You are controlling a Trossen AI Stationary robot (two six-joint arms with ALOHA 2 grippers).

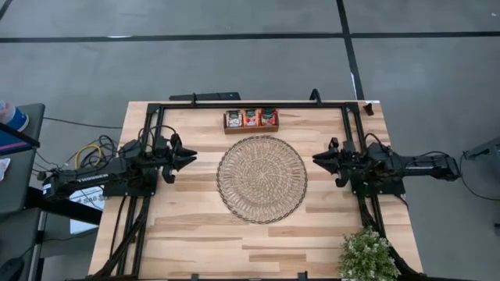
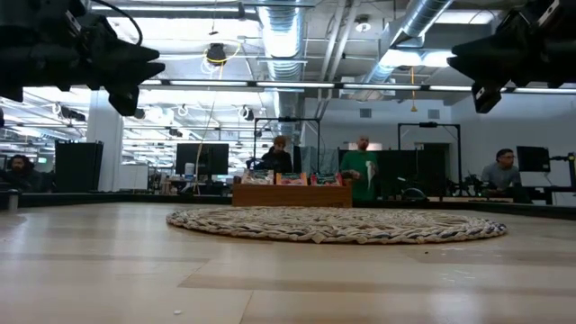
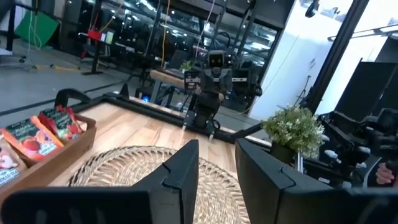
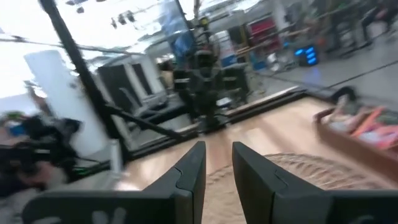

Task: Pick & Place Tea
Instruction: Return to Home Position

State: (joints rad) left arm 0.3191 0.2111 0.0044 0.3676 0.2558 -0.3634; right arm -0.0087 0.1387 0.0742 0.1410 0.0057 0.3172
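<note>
Pale wood planks make up the bench [image 1: 195, 226], with a large round woven mat [image 1: 262, 179] lying at its middle and a small potted plant [image 1: 367, 254] at the near right corner. At the far edge, just beyond the mat and apart from it, sits a brown wooden tray [image 1: 251, 128] with three compartments side by side. The tea [image 1: 251, 117] is inside it, with sachets in every compartment: pale ones in the left, red and orange in the middle and right. The left gripper [image 1: 190, 158] hangs to the left of the mat, pointing toward it, its fingers parted and released. The right gripper [image 1: 318, 160] faces it from the mat's right side, likewise parted and empty. The low view shows both raised well above the surface, and several people [image 2: 363, 166] in the room behind.
</note>
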